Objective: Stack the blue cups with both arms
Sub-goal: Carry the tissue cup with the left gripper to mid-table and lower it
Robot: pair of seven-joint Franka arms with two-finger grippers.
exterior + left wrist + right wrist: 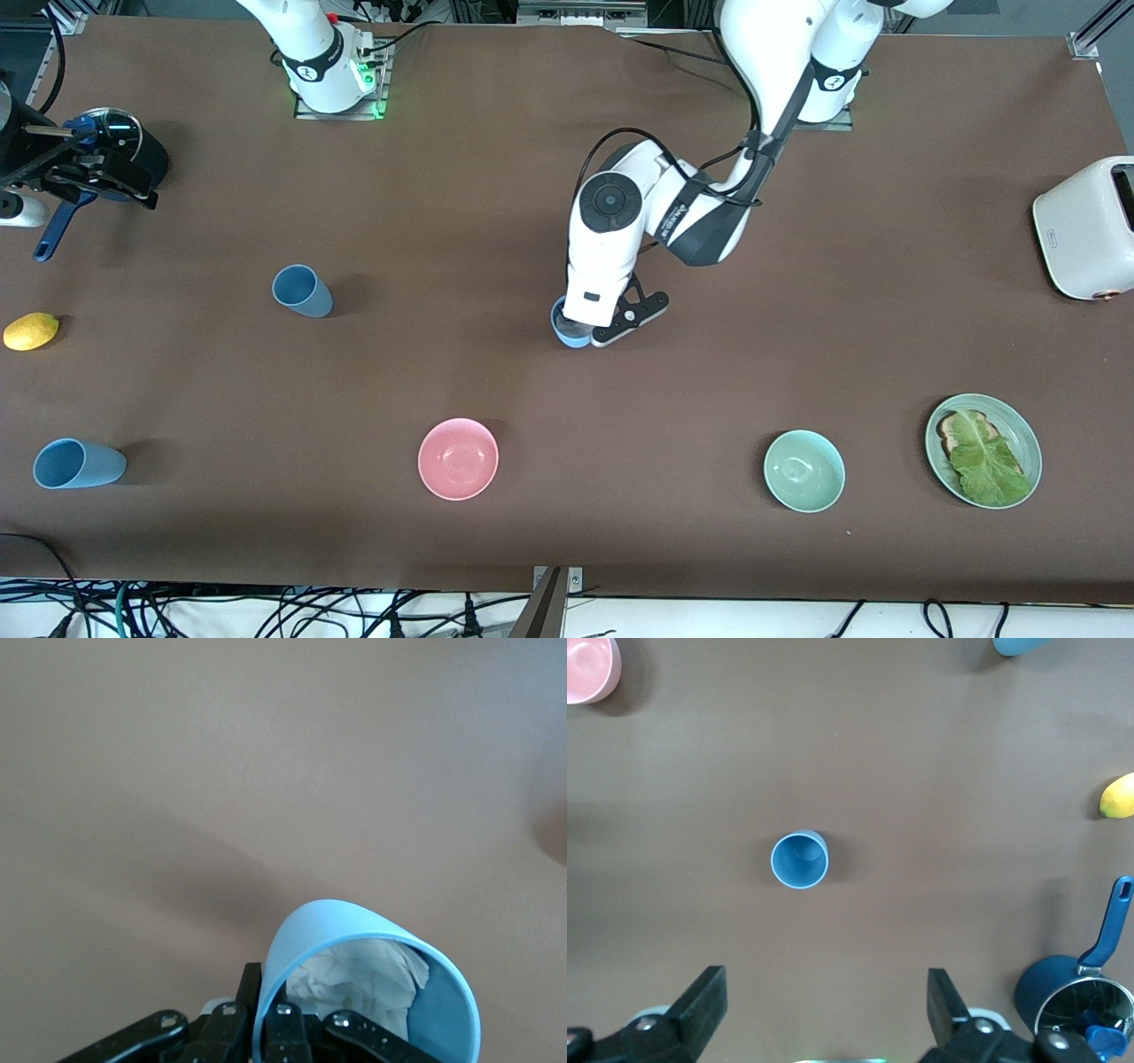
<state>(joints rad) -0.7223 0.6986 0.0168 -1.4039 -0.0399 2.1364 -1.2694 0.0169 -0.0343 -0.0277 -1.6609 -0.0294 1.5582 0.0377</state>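
A: How does the left arm stand?
B: It reaches from its base down to the middle of the brown counter (620,461), forearm bent low, wrist pointing straight down; the left end effector (580,332) is clamped on the rim of a bright sky-blue plastic cup (372,992), one finger inside, one outside; white crumpled paper (359,979) sits in the cup.
A: And the right arm?
B: It waits; the right end effector (824,1010) hangs fully open over the counter at the right arm's end, above a slate-blue tapered cup (302,291) that stands upright.
A: Other cups?
B: A third blue cup (78,463) stands upright, at about seven o'clock from the slate-blue one; a pink round bowl (458,458) rests at about seven o'clock from the held cup.
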